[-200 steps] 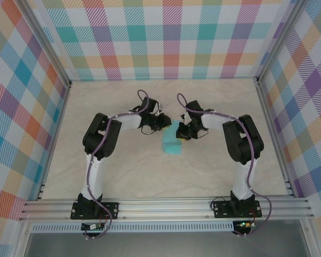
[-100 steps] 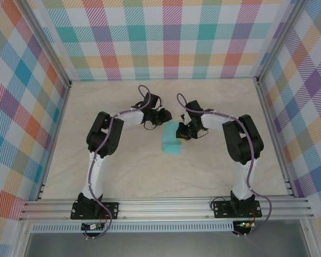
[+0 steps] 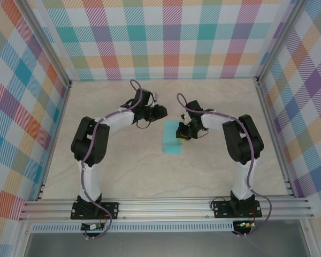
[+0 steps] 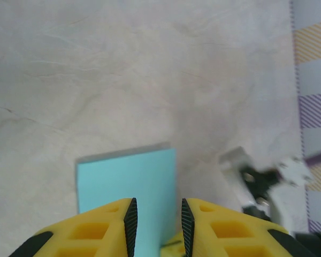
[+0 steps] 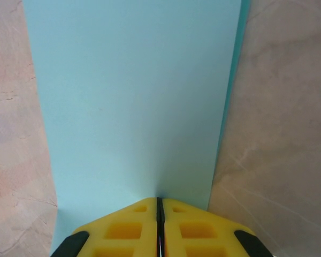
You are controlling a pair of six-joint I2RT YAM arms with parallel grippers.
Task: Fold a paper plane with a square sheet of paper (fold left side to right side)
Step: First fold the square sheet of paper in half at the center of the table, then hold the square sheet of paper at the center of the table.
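The square sheet of paper (image 3: pixel 172 144), light turquoise, lies flat on the table as a folded upright rectangle, not a paper plane. My right gripper (image 3: pixel 181 134) is shut, and its closed tips rest on the sheet's upper right part. In the right wrist view the gripper (image 5: pixel 159 201) touches the paper (image 5: pixel 134 96), with a lower layer's edge showing along the right side. My left gripper (image 3: pixel 162 112) hovers up and left of the sheet, apart from it. In the left wrist view that gripper (image 4: pixel 157 220) is open with nothing between its fingers, and the paper (image 4: pixel 123 176) lies beyond.
The plaid walls (image 3: pixel 166 37) enclose the marbled tabletop (image 3: pixel 123 171) on three sides. An aluminium rail (image 3: pixel 166 206) runs along the near edge, by both arm bases. The right arm's wrist (image 4: pixel 262 182) shows at the right of the left wrist view.
My left gripper has pulled away from the paper, up and to the left, and its jaws have widened. The right gripper and the sheet have stayed put.
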